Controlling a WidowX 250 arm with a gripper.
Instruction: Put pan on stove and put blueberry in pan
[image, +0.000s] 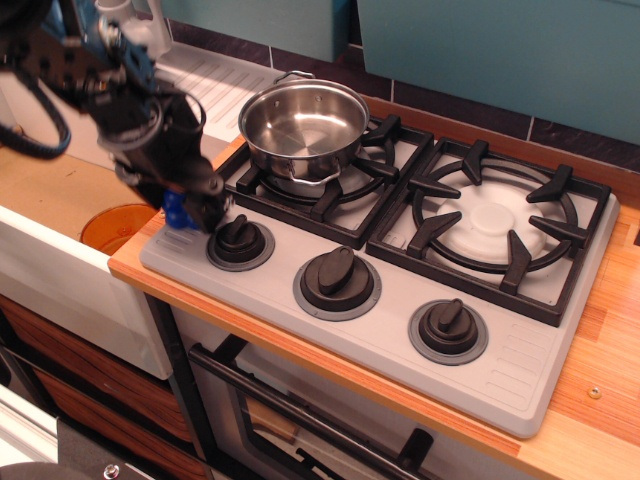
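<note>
The shiny round steel pan (303, 124) already sits on the left grate of the grey two-burner stove (520, 365), so only the fruit remains. The black tool (203, 212) is clenched on the glossy dark-blue blueberry cluster (177, 209), at the stove's front left corner beside the left knob (239, 238).
</note>
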